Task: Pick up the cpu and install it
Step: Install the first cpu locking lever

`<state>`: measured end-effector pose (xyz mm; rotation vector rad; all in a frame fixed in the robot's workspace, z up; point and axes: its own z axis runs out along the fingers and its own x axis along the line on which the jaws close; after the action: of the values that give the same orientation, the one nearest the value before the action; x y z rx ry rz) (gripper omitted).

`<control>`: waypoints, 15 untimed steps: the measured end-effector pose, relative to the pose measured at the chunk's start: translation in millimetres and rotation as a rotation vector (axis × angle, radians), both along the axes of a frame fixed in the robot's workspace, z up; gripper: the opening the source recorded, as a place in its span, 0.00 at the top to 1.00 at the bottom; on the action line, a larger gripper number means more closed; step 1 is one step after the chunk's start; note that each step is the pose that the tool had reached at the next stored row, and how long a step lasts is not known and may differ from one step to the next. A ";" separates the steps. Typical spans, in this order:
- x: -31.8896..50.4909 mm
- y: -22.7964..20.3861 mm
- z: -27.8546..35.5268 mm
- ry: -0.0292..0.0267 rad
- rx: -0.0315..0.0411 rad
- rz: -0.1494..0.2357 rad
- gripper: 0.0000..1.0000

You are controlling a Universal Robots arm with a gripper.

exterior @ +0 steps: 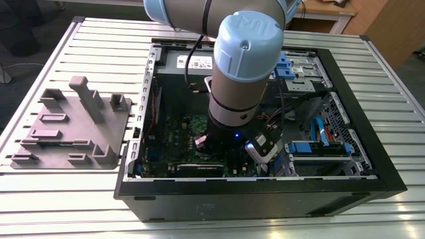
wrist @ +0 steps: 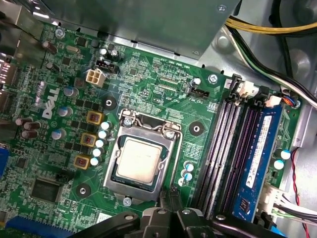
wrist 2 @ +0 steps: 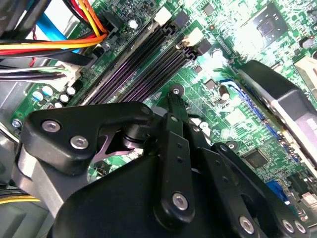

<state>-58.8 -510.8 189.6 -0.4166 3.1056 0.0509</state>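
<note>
Exterior view: arm reaching down into the open black computer case (exterior: 371, 191), gripper (exterior: 211, 144) hanging low above the green motherboard (exterior: 179, 127); grey plastic fixture (exterior: 69, 129) lying apart, toward the exterior view's left.

Second wrist view: black matte linkage with bright screws hanging above dark memory slots (wrist 2: 143, 64); finger opening impossible to tell, no hold visible.

First wrist view: cpu (wrist: 139, 159), flat, pale silver, sitting squarely inside the metal-framed socket (wrist: 126, 176). Judging the placing done; frame seemingly closed down over the chip.

White lettering marks the green motherboard (wrist: 148, 74); a printed white label (exterior: 196, 62) sits on the grey box (exterior: 167, 68).
</note>
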 end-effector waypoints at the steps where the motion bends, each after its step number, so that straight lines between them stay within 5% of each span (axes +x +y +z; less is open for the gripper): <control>1: 0.0 0.1 1.4 -0.0002 0.0006 0.000 0.89; 7: 0.0 0.1 15.6 0.0001 0.0005 0.000 0.89; 15: 0.0 0.0 42.1 0.0001 0.0003 0.000 0.89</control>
<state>-58.8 -510.8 231.7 -0.4164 3.1057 0.0515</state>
